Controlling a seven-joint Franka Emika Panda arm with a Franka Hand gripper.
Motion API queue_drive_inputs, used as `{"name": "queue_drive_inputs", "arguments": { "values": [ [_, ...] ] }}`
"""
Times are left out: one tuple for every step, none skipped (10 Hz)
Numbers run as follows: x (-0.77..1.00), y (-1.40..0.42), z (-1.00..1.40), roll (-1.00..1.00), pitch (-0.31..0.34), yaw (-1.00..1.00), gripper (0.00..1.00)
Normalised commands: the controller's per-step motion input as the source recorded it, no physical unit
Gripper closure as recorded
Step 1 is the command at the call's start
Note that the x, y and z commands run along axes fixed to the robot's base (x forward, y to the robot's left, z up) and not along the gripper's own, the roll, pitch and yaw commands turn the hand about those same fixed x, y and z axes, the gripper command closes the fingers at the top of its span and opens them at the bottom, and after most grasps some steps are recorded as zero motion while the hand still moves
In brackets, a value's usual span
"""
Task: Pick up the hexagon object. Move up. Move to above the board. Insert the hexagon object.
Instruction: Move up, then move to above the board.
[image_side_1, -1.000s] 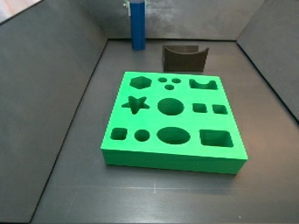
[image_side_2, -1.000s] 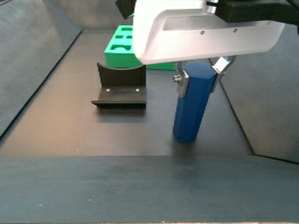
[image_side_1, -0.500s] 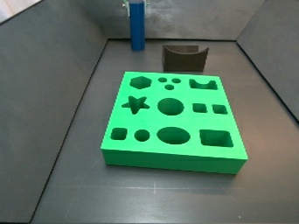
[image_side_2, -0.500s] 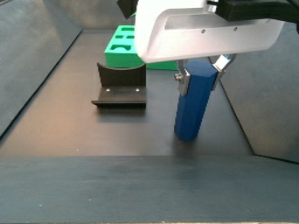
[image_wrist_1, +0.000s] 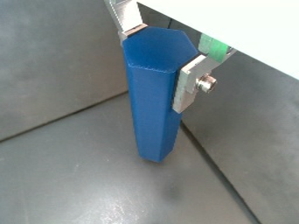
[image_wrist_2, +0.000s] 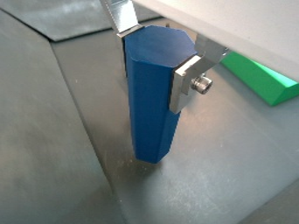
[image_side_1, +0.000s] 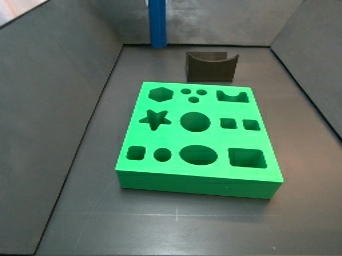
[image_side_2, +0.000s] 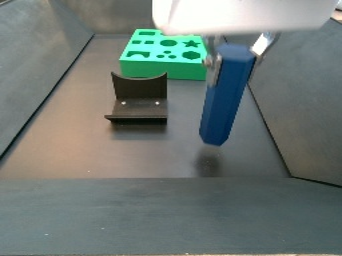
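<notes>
Hexagon object lifted clear of the worktop

The hand (image_wrist_1: 158, 54) pinches the hexagon object (image_wrist_1: 155, 96) near its top, with the fingers (image_wrist_2: 187, 80) pressed on opposite flat faces, so the peg hangs upright. In a side view the hexagon object (image_side_2: 226, 88) is above the worktop (image_side_2: 134, 150), well apart from the board (image_side_2: 164, 53). It is probably held vertical so that it can enter the hexagon hole (image_side_1: 162, 94).

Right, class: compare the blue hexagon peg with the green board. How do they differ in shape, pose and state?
The hexagon peg is a tall, slender blue prism; the board is a wide, flat green slab with shaped holes. The peg stands upright, clamped in the hand near the back of the workspace; the board lies flat. The peg looks lifted off the floor; the board rests there, untouched. Both are plain single-colour pieces.
</notes>
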Motion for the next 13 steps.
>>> {"name": "queue_drive_inputs", "arguments": {
  "values": [
    [-0.01,0.02,0.21,0.05,0.088,0.00,1.00],
    [-0.43,-0.16,1.00,-0.18,-0.062,0.14,1.00],
    [-0.44,-0.16,1.00,-0.17,-0.067,0.14,1.00],
    [-0.41,-0.14,1.00,-0.13,-0.100,0.11,1.00],
    [-0.38,-0.12,1.00,-0.10,-0.084,0.07,1.00],
    [-0.32,-0.10,1.00,-0.07,-0.054,0.05,1.00],
    [-0.23,-0.07,0.94,-0.03,0.010,0.04,1.00],
    [-0.15,-0.04,0.75,0.00,0.042,0.03,1.00],
    [-0.10,-0.02,0.57,0.02,0.063,0.03,1.00],
    [-0.04,0.00,0.35,0.04,0.087,0.02,1.00],
    [-0.01,0.00,0.19,0.02,0.098,0.01,1.00],
    [0.20,-1.00,0.17,0.27,0.401,-1.00,1.00],
    [0.20,-1.00,0.16,0.28,0.400,-1.00,1.00]
  ]
}}
